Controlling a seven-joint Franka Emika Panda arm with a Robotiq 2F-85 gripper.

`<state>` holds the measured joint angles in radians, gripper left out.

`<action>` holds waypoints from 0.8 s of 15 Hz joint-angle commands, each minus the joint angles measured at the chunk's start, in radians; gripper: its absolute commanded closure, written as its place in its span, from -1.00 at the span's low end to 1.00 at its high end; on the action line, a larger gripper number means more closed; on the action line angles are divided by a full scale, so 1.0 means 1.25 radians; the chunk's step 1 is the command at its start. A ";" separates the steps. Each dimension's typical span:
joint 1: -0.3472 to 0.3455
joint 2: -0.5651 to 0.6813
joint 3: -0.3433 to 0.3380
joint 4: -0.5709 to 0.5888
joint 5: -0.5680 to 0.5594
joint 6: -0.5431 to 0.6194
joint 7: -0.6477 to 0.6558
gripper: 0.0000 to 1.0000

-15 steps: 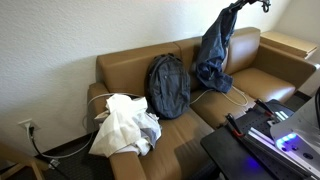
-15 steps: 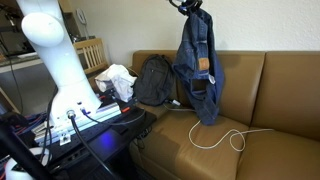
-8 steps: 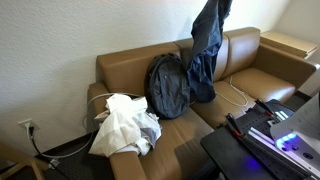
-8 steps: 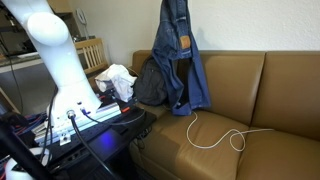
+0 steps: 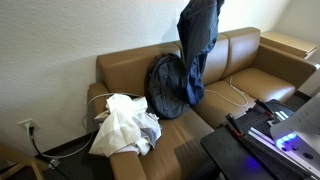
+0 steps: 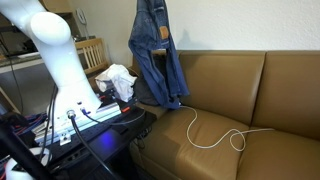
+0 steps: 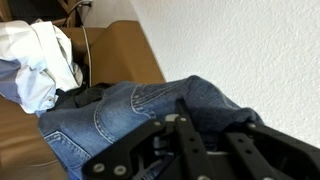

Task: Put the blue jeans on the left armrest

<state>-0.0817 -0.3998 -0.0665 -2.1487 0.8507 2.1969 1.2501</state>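
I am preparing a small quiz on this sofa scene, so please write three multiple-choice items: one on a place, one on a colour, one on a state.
1. Where do the white clothes lie?
A. on the wooden table
B. at the end of the sofa, beside the backpack
C. on the floor

2. What colour is the sofa?
A. brown
B. green
C. white

3. In what state are the jeans?
A. folded flat on a cushion
B. hanging in the air from the jaws
C. spread over the white clothes

Answers:
1 B, the pile sits at the sofa's end next to the backpack.
2 A, it looks brown in both exterior views.
3 B, they dangle above the sofa, and the wrist view shows the jaws closed on denim.
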 commanded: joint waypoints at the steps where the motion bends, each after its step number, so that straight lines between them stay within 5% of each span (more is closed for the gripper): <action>1: 0.041 -0.013 0.049 -0.039 0.023 -0.052 -0.019 0.93; 8: 0.185 -0.002 0.228 -0.001 0.025 -0.139 0.004 0.93; 12: 0.259 0.070 0.327 0.120 0.042 -0.060 -0.021 0.93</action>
<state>0.1961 -0.3949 0.2894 -2.1438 0.8619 2.0801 1.2524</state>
